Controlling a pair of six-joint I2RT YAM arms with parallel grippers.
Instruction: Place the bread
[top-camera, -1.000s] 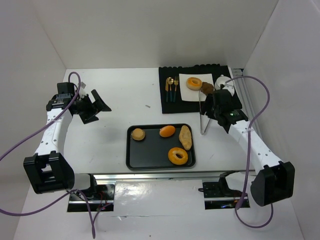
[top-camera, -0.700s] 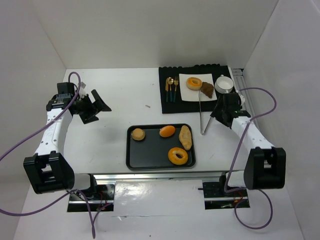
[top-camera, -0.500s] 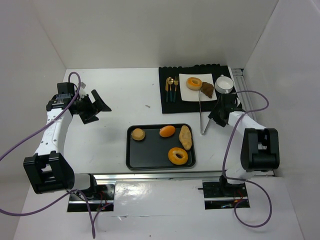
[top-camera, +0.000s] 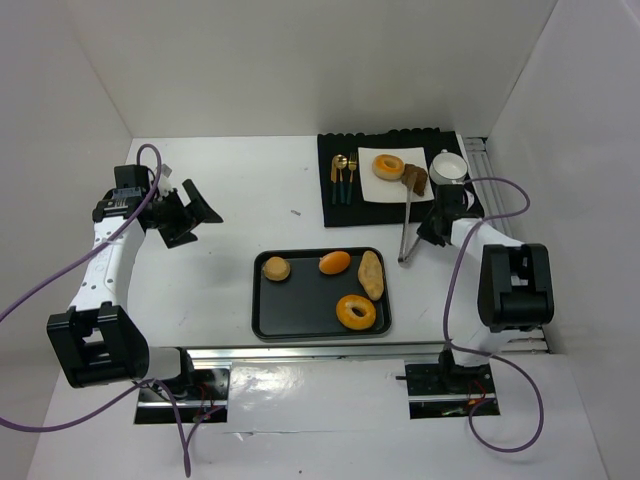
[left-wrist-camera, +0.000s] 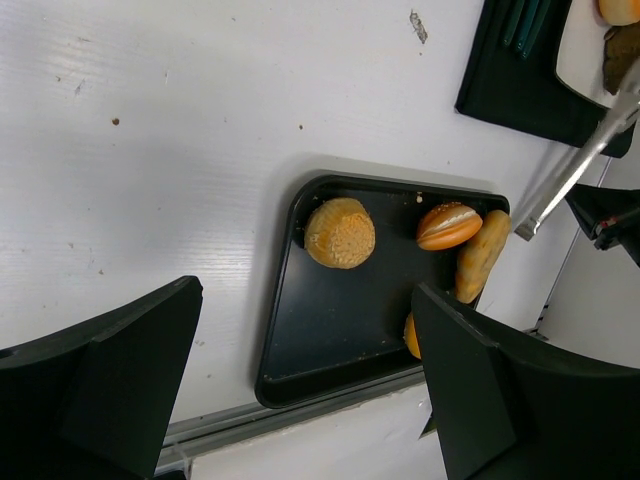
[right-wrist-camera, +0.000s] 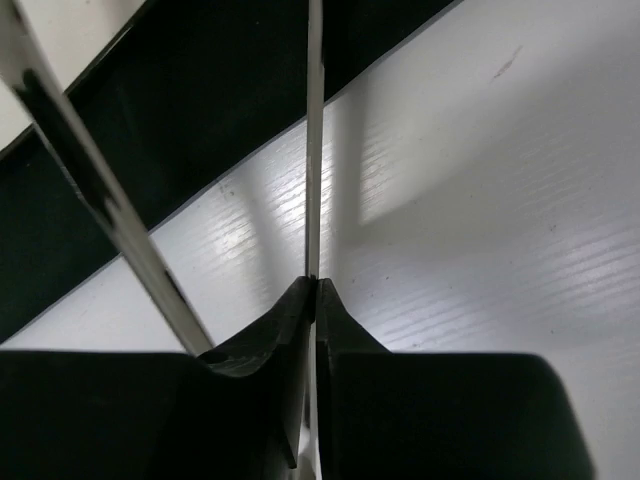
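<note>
White table (top-camera: 240, 180) w/ plain white walls on three sides is what we see. Toward its front edge sits a black tray (top-camera: 300, 322) holding a round bun (top-camera: 276, 268), an orange roll (top-camera: 334, 262), a long roll (top-camera: 371, 273) & a bagel (top-camera: 355, 312). At the back right a black mat (top-camera: 345, 212) carries cutlery (top-camera: 345, 178), a white plate (top-camera: 375, 190) & a cup (top-camera: 449, 166). On the plate lie a donut (top-camera: 388, 166) & the brown bread (top-camera: 416, 179), at the plate's right edge just beside the cup. Tongs (top-camera: 405, 225) slant from near the tray's back right corner up to the bread; we can't tell if they touch it. R gripper (right-wrist-camera: 312, 290) is pinched tight on one blade of the tongs, the other blade running free at the left of the wrist view. L gripper (top-camera: 195, 218) hangs over the table's left part, fingers spread wide apart.
</note>
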